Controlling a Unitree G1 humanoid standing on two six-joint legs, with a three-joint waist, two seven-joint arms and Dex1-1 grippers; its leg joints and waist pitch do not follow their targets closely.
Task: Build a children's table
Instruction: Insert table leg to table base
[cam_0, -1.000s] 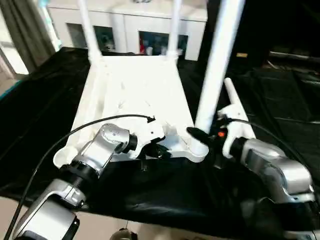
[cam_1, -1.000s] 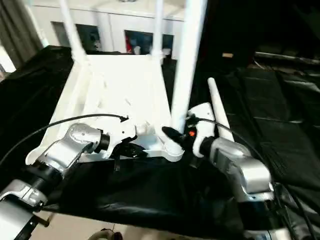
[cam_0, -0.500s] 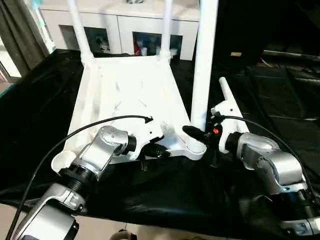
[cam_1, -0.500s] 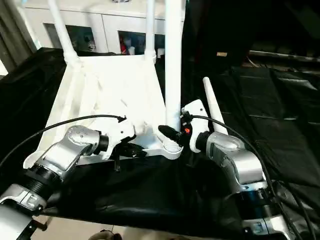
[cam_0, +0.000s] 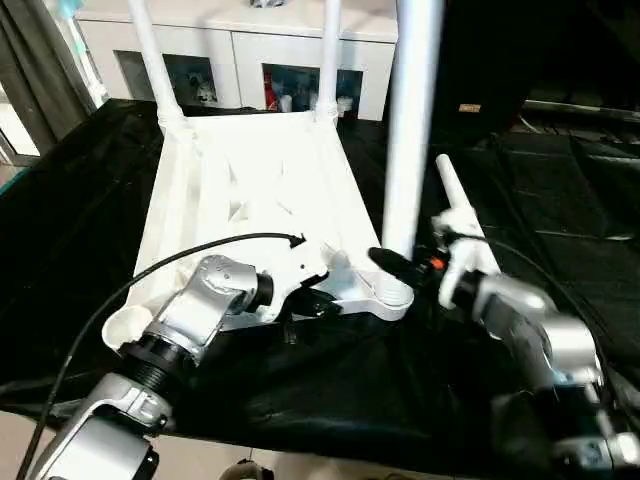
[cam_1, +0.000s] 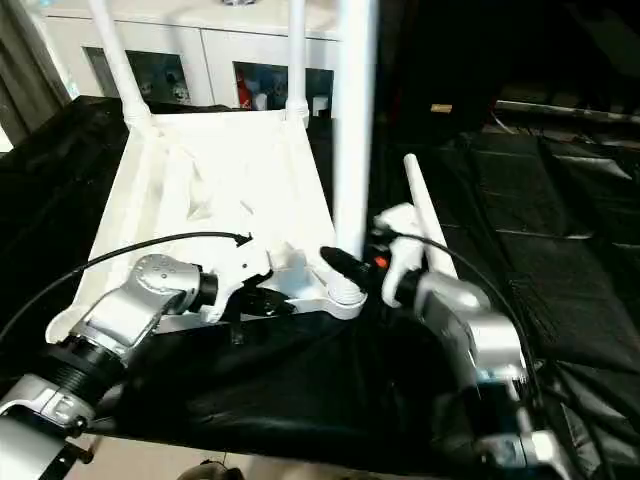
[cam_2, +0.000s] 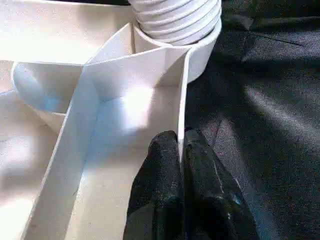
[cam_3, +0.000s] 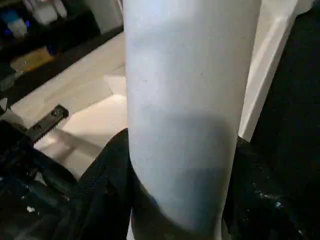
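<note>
The children's table's white tabletop (cam_0: 250, 190) lies underside up on black cloth. Two legs (cam_0: 145, 55) (cam_0: 330, 50) stand in its far corner sockets. A third leg (cam_0: 408, 120) stands upright in the near right socket (cam_0: 385, 298), with my right gripper (cam_0: 397, 266) shut around its lower part; the right wrist view has that leg (cam_3: 185, 100) between the dark fingers (cam_3: 107, 170). My left gripper (cam_2: 181, 145) is shut on the thin near rim wall (cam_2: 183, 95) of the tabletop, just left of that socket. A fourth leg (cam_0: 452, 195) lies loose on the cloth to the right.
The near left corner socket (cam_0: 128, 322) holds nothing. A white glass-door cabinet (cam_0: 250, 45) stands behind the tabletop. Black cloth (cam_0: 350, 390) covers the work surface, with folds at right. A black cable (cam_0: 170, 262) arcs over my left forearm.
The leg in my right gripper has come from a lean to nearly upright in its socket. The head view has shifted. My left gripper keeps its hold on the rim.
</note>
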